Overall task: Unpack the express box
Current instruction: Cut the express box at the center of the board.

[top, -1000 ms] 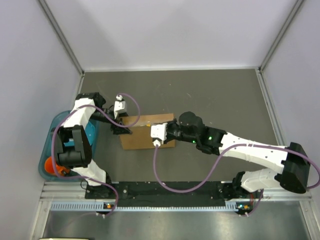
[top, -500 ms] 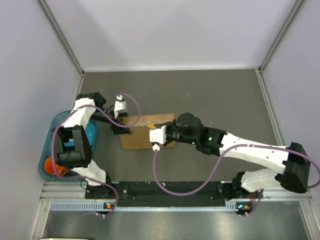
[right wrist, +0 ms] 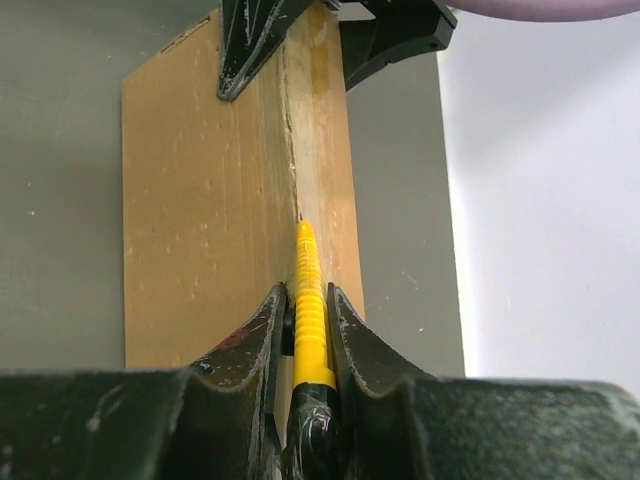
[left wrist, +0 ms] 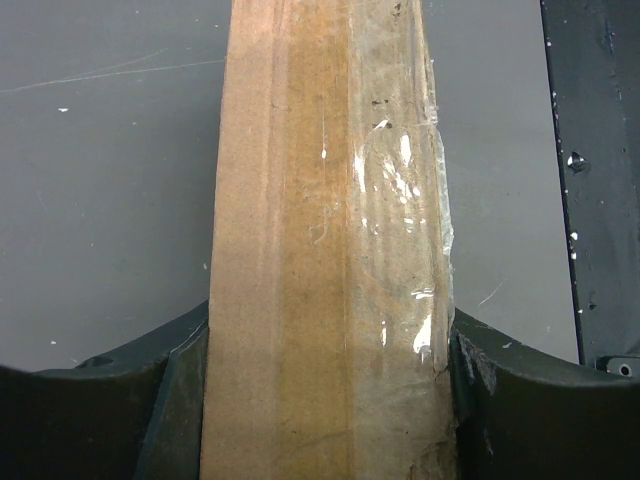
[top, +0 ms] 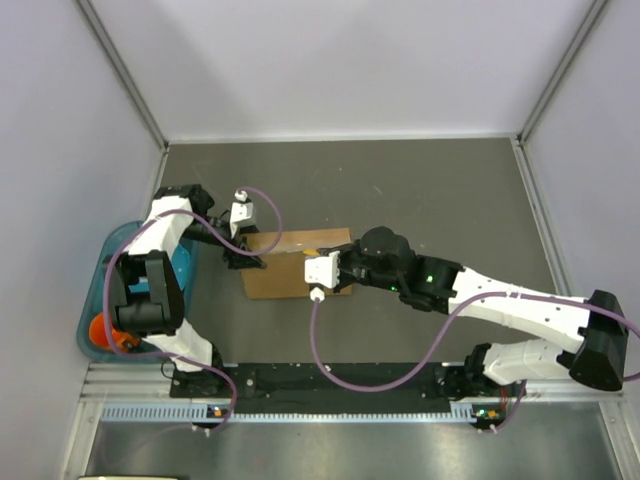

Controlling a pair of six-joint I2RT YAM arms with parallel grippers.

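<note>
Two claws, both occupied, over a dark grey table.

Item 1: flat brown cardboard express box, held on its edge between the two claws. A strip of clear glossy tape runs along the side seen from the left wrist.

Item 2: left claw, clamped on the express box. One finger presses each side of the box's near end, and the box runs straight out ahead of the claw.

Item 3: right claw, closed tight on a small yellow ribbed utility knife. The knife points forward out of the claw, and its tip meets the long edge between the narrow top side and a broad face of the express box. Directly ahead of this claw, at the far end of the box, the left claw's black fingers are visible gripping it.

Item 4: teal plastic bin, behind and to the outer side of the left claw, well apart from the box, holding an orange object that is too small to identify.
</note>
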